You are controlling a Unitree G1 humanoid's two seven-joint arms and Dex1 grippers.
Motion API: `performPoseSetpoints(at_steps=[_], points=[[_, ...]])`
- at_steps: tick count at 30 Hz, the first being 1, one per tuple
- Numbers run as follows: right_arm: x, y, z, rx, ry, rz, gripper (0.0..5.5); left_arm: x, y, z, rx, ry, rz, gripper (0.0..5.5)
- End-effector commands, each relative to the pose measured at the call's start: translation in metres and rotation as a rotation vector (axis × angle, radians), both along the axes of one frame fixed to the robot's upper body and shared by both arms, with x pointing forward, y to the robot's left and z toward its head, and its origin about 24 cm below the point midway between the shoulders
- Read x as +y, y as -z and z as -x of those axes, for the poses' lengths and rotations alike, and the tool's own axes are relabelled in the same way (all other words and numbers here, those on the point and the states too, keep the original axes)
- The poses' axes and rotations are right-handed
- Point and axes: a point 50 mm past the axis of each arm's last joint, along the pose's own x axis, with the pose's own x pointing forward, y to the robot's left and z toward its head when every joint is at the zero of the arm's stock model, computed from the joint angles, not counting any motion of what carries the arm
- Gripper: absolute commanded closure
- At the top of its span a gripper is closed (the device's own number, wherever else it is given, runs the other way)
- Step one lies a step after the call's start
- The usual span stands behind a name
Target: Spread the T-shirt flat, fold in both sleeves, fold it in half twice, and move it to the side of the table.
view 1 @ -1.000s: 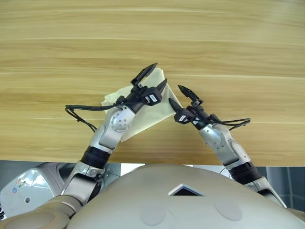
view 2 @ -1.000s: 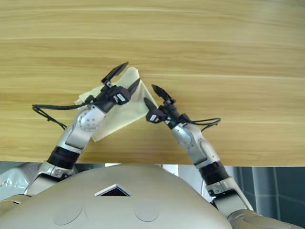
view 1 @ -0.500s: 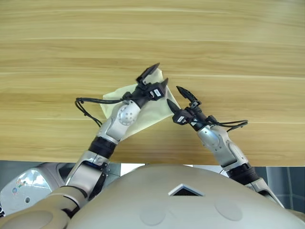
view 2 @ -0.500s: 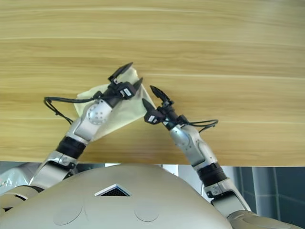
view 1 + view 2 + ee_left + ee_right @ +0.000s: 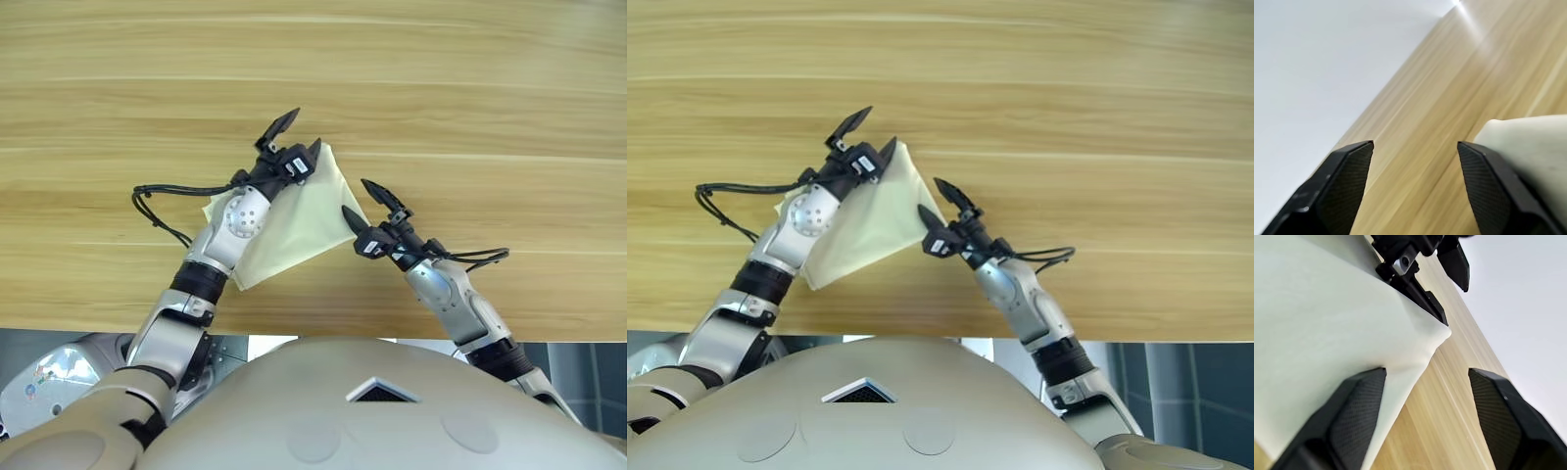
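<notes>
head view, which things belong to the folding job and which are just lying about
Job:
T-shirt, lying on the table
left tool, open, at the shirt's far corner
right tool, open, at its right corner

Just there:
white wall past the table's edge
</notes>
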Motion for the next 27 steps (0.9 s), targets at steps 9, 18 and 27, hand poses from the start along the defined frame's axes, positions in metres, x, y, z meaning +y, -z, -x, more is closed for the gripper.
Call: performPoseSetpoints(at_steps=[9,18,27], points=[[-0.004,0.003,0.01,0.071,-0.026,0.058,2.38,0.015,0.016,0.002,-0.004,0.016,-0.176,2.3],[-0.002,0.006,0.007,0.076,-0.023,0.062,2.38,0.04,-0.045,-0.005,-0.25,-0.178,-0.025,2.3],[0.0,0.009,0.005,0.071,-0.028,0.069,2.38,-0.006,-0.038,0.021,-0.191,0.159,-0.03,2.3]])
